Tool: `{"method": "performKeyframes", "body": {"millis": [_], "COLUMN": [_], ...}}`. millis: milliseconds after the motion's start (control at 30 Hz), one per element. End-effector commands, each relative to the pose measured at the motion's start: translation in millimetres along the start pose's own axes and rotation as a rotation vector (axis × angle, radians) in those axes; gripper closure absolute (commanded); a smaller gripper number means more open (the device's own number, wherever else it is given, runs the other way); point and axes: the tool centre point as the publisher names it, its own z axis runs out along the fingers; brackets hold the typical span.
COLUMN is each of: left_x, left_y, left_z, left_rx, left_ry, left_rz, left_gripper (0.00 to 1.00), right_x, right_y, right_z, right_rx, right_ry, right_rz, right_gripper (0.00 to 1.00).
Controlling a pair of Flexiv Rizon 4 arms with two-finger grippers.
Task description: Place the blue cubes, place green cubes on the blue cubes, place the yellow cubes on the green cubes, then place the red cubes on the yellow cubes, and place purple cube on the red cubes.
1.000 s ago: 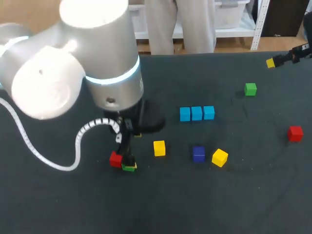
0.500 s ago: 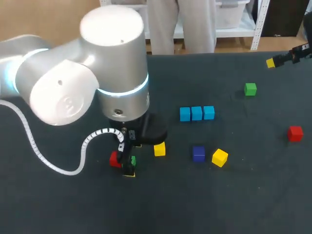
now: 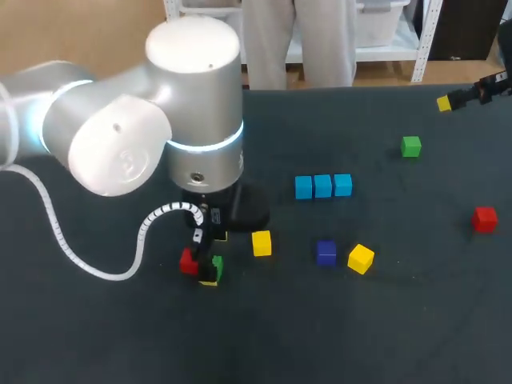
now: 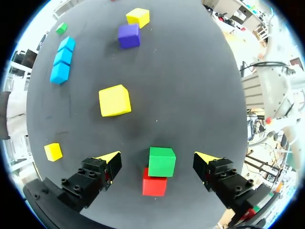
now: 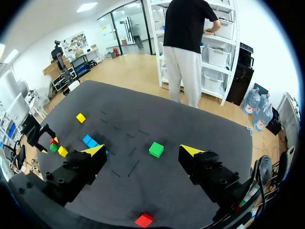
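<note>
- Wide-open left jaws, gripping nothing, straddling a green cube (image 4: 162, 161) on the desk (image 4: 190, 86), likely for a pickup; red cube (image 4: 154, 181) touching it.
- Ahead: yellow cube (image 4: 114, 100), then three blue cubes (image 4: 62, 59) in a row, awaiting greens.
- Far corner: right jaws open, empty, parked clear.

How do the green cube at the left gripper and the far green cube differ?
The near green cube sits between the left gripper's open jaws; the far green cube has no gripper around it. The near green cube adjoins a red cube; the far green cube stands alone. Both rest on the table.
</note>
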Motion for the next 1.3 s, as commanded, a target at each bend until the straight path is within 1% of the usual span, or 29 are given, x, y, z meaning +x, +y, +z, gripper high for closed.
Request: {"method": "performKeyframes", "body": {"millis": [33, 167, 333, 433, 467, 500, 533, 567, 600, 633, 933, 1033, 1233, 1300], "left_x": [-3.3, -4.1, -2.5, -0.6, -0.1, 0.1, 0.0, -0.3, -0.3, -0.3, 0.7, -1.9, -4.3, -5.7], "left_y": [1.7, 4.4, 5.9, 7.7, 8.8, 9.6, 10.2, 10.6, 10.7, 10.9, 10.7, 11.4, 29.3, 38.8], "left_z": [8.3, 10.3, 15.7, 17.8, 17.9, 17.7, 17.1, 16.7, 16.6, 16.5, 14.6, 11.4, 3.6, -1.9], "left_rx": [-0.002, -0.005, 0.001, 0.01, 0.008, 0.006, 0.007, 0.006, 0.005, 0.003, -0.012, -0.015, -0.031, -0.029], "left_ry": [0.021, 0.025, 0.061, 0.06, 0.058, 0.054, 0.05, 0.049, 0.048, 0.048, 0.055, 0.057, 0.06, 0.061], "left_rz": [0.001, -0.002, 0.01, -0.001, -0.007, -0.013, -0.021, -0.024, -0.027, -0.03, -0.034, -0.03, -0.033, -0.034], "left_gripper": [0.0, 0.0, 0.0, 0.0, 0.14, 0.47, 0.63, 0.72, 0.78, 1.0, 1.0, 1.0, 1.0, 1.0], "right_x": [-0.2, -0.2, -0.2, -0.2, -0.2, -0.2, -0.2, -0.2, -0.2, -0.2, -0.2, -0.2, -0.2, -0.2], "right_y": [-1.4, -1.4, -1.4, -1.4, -1.4, -1.4, -1.4, -1.4, -1.4, -1.4, -1.4, -1.4, -1.4, -1.4], "right_z": [0.7, 0.7, 0.7, 0.7, 0.7, 0.7, 0.7, 0.7, 0.7, 0.7, 0.7, 0.7, 0.7, 0.7], "right_rx": [-0.006, -0.006, -0.006, -0.006, -0.006, -0.006, -0.006, -0.006, -0.006, -0.006, -0.006, -0.006, -0.006, -0.006], "right_ry": [-0.001, -0.001, -0.001, -0.001, -0.001, -0.001, -0.001, -0.001, -0.001, -0.001, -0.001, -0.001, -0.001, -0.001], "right_rz": [-0.001, -0.001, -0.001, -0.001, -0.001, -0.001, -0.001, -0.001, -0.001, -0.001, -0.001, -0.001, -0.001, -0.001], "right_gripper": [0.0, 0.0, 0.0, 0.0, 0.0, 0.0, 0.0, 0.0, 0.0, 0.0, 0.0, 0.0, 0.0, 0.0]}}
